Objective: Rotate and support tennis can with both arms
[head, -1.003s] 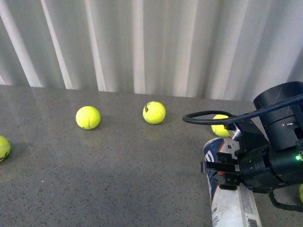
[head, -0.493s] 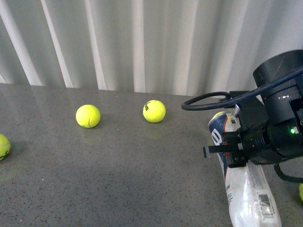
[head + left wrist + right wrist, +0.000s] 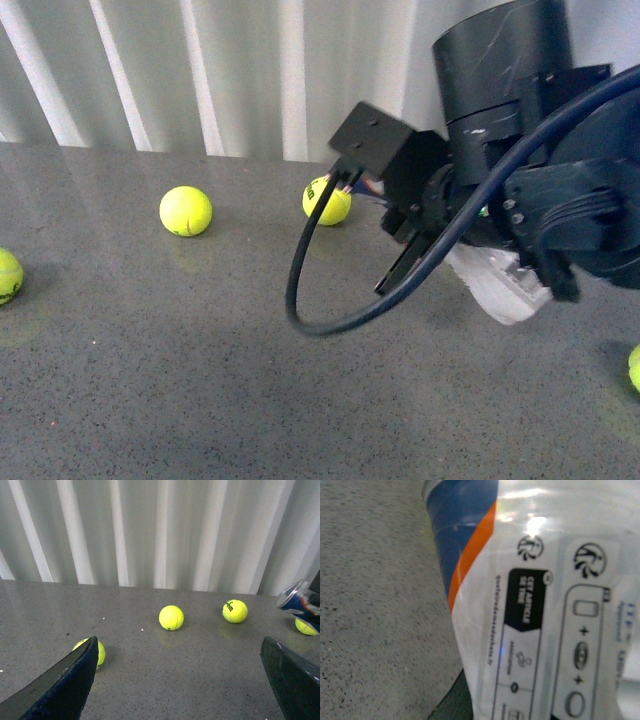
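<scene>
At right, right fingers [image 3: 398,268] clamping tennis can [image 3: 503,291]

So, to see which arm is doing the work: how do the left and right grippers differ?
The left gripper is open, fingers spread wide; the right gripper is shut on the tennis can. The left gripper holds nothing and hangs over the table; the right gripper holds the can tilted above it. Both are black.

On the table [image 3: 150,380], centre ball [image 3: 327,200] at twelve o'clock, left ball [image 3: 186,211] at ten; tennis can [image 3: 497,288] lifted in right gripper [image 3: 505,70] at three.
</scene>
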Available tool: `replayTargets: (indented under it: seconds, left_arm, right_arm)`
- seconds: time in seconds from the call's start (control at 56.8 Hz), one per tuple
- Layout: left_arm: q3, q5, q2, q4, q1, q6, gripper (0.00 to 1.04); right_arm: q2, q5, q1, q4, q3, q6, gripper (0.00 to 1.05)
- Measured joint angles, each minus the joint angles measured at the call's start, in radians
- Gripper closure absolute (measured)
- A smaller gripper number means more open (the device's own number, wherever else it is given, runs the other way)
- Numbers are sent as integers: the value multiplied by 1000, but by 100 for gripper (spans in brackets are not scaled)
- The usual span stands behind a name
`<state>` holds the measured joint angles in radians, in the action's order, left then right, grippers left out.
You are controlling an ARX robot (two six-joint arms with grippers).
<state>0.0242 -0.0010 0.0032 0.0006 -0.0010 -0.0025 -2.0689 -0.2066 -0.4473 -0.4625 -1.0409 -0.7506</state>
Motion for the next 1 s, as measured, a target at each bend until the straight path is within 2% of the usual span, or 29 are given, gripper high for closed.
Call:
replayTargets:
  seconds: [0.088, 0.282, 0.545, 0.774, 1.003]
  left_arm:
    - [0, 0, 0, 0, 0, 0, 7]
    - [0, 0, 0, 0, 0, 0, 7]
    - [0, 0, 0, 0, 0, 0, 7]
    - [0, 0, 0, 0, 0, 0, 7]
    - [0, 0, 0, 0, 0, 0, 7]
  right_arm:
    - [-63, 54, -31, -30, -27, -117, 92]
    - [-188, 122, -106, -87, -101, -275, 92]
    - [-262, 163, -201, -25, -207, -335, 92]
    - [-309, 103, -204, 45, -232, -412, 93]
    - [-312, 83, -208, 79, -244, -393, 93]
